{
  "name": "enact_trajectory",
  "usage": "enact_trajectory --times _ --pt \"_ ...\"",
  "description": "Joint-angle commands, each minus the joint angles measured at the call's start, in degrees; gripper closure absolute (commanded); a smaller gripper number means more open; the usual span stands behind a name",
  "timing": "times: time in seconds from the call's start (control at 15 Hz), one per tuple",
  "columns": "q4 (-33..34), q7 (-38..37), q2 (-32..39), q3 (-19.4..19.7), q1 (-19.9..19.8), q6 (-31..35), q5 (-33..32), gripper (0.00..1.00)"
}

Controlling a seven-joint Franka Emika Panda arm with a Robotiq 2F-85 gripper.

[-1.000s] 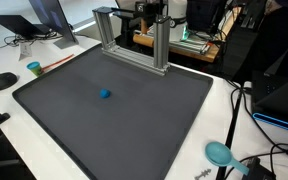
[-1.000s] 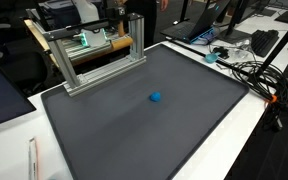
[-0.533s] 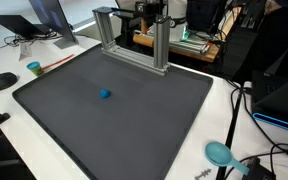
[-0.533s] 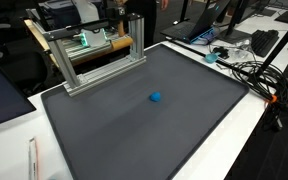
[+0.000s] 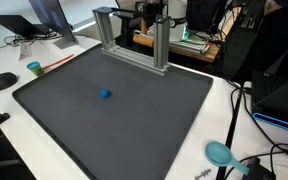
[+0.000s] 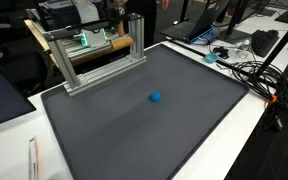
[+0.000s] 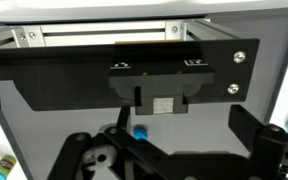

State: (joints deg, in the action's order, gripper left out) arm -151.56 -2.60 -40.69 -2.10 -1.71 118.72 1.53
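In the wrist view the black end effector fills the lower edge, its fingers set wide apart with nothing between them. Just beyond it lies a small, rounded, bright blue lump, alone near the middle of the dark grey mat on the white tabletop in both exterior views. Farther back, an upright silver aluminium frame stands at the mat's far edge.

A dark grey mat is covering the white surface. A small blue object is lying on the mat, and an aluminium frame is standing at its edge.
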Motion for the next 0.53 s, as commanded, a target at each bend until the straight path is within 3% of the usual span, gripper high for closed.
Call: enact_trajectory --times 0.0,0.47 --pt "-1.65 -1.14 0.27 -0.82 -0.19 3.62 -2.18 0.00" --pt "-3.05 -2.53 1.24 -2.55 -1.04 4.56 -6.21 0.00"
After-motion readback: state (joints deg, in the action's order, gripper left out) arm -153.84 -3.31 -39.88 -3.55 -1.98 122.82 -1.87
